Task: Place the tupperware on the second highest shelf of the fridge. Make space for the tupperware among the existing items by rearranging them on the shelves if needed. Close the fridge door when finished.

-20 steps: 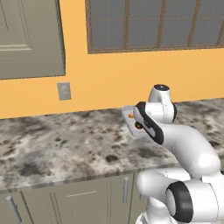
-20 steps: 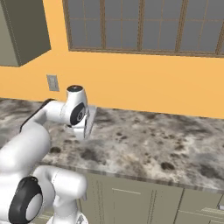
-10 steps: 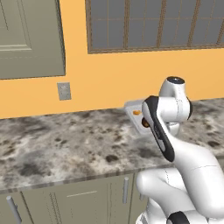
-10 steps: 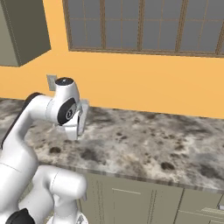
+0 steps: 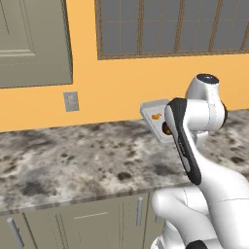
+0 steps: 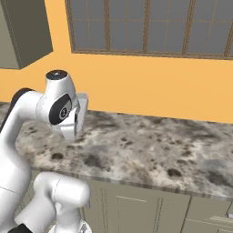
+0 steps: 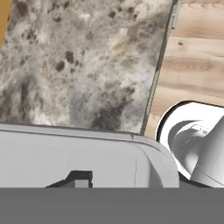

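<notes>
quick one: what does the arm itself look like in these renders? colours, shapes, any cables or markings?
The arm is made of glossy white, rounded, tube-like segments. A long black band runs down one link, and the joints have dark round caps: one black disc sits on top, and another dark disc with a small pale mark sits on the side in the right base view. No loose cables or lettering are visible. In the hand view, the claw's tips look small and dark.

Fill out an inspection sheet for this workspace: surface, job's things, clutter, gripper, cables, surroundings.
Surface: speckled stone counter, bare where visible.
Job's things: pale tupperware with orange pieces inside, raised above the counter at the arm's end; its grey body lies across the hand view.
Clutter: nothing seen.
Gripper: shut on the tupperware, mostly hidden behind the arm.
Cables: nothing seen.
Surroundings: orange wall, window, wall outlet, upper cabinet, base cabinets, wood floor.
</notes>
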Controlling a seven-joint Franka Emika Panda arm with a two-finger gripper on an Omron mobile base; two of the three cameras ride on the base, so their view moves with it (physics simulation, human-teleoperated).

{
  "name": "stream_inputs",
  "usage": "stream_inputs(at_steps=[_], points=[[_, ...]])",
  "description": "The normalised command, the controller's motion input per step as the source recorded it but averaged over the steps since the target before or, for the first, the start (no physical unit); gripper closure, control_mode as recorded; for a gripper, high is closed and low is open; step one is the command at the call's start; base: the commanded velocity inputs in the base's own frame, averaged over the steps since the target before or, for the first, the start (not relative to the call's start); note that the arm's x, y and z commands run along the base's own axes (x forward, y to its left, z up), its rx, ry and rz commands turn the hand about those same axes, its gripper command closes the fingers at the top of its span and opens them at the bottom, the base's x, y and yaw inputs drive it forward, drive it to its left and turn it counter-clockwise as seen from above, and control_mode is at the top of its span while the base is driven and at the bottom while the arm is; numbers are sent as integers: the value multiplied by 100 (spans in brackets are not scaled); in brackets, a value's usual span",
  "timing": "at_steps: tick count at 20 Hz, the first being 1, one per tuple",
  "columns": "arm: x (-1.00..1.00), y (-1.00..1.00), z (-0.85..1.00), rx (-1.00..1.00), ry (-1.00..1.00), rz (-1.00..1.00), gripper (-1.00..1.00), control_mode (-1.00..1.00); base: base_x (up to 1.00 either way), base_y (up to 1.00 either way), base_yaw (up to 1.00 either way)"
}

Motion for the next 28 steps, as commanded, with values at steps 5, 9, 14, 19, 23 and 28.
stream_inputs(at_steps=[5, 9, 14, 19, 23, 28], points=[[0, 0, 0, 0, 0, 0, 100, -100, 0, 0, 0], [-78, 0, -5, 0, -11, 0, 100, -100, 0, 0, 0], [-86, 0, -9, -1, -17, -1, 100, -100, 0, 0, 0], [26, -16, 5, 6, 0, -4, 100, -100, 0, 0, 0], [35, 0, 0, 1, 4, 0, 100, -100, 0, 0, 0], [25, 0, 0, 0, 2, 0, 100, -100, 0, 0, 0]])
